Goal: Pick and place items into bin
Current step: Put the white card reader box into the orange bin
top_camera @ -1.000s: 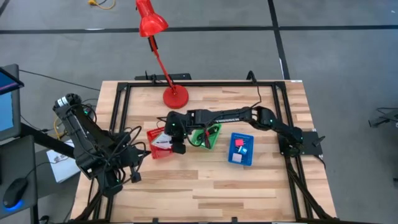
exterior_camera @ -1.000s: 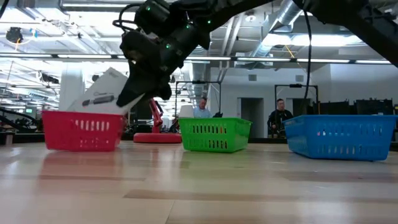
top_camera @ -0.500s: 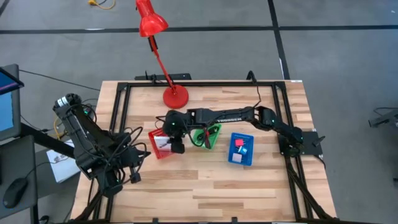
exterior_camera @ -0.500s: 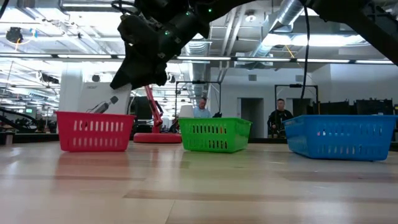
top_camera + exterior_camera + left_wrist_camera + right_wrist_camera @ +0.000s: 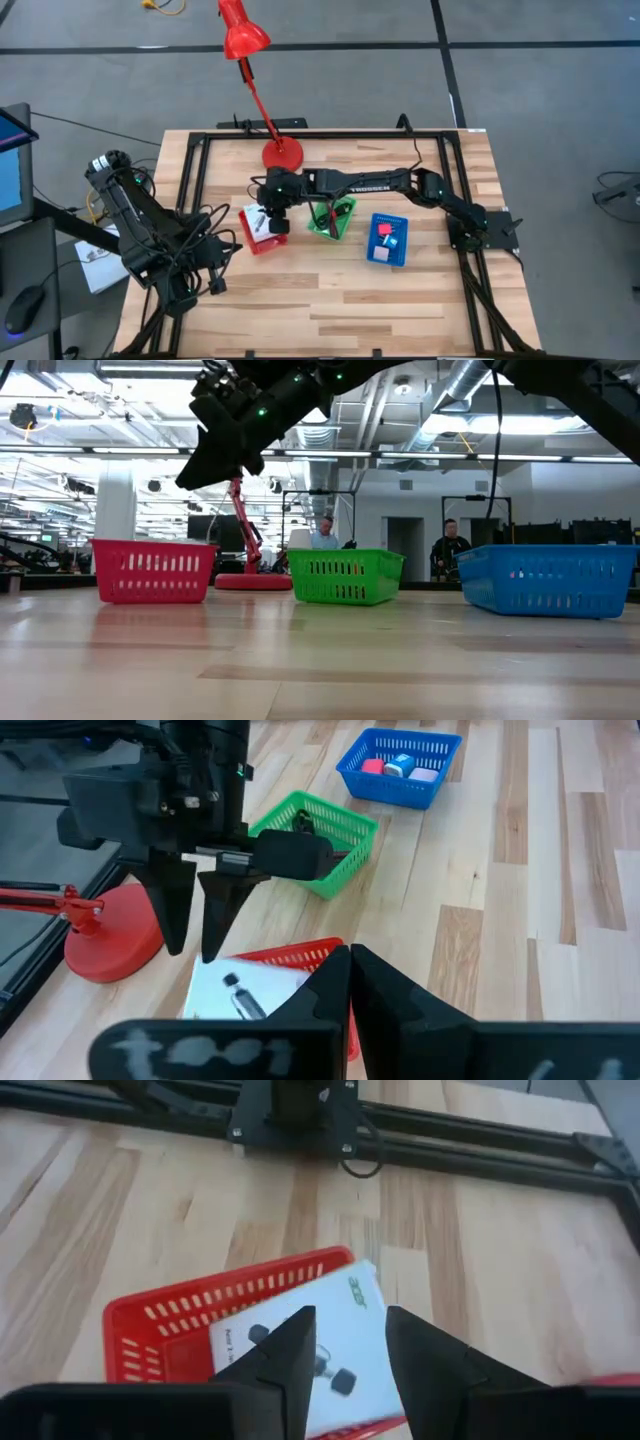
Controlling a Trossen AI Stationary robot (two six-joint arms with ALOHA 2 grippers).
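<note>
A white card with a black mark (image 5: pixel 305 1342) lies flat in the red basket (image 5: pixel 160 1330), also seen from above as the card (image 5: pixel 262 223). My right gripper (image 5: pixel 345 1350) hangs open just above it, touching nothing; in the low view the right gripper (image 5: pixel 215 455) is clear of the basket's rim (image 5: pixel 155 545). Two pink blocks (image 5: pixel 428 775) and a blue-white cube (image 5: pixel 398 764) sit in the blue basket (image 5: pixel 388 240). The green basket (image 5: pixel 330 215) holds dark things. My left gripper (image 5: pixel 350 970) waits shut at the table's left side.
The red desk lamp's base (image 5: pixel 282 155) stands just beyond the red basket toward the far edge, its arm slanting up and away. A black frame (image 5: pixel 320 135) runs around the table. Bare wood lies toward the near edge (image 5: pixel 330 310). People stand in the room behind (image 5: pixel 450 550).
My right gripper has let go of the white card and risen, drifting toward the far edge. The card, first leaning up out of the red basket, has dropped flat inside it. The red basket has shifted a little toward the green one.
</note>
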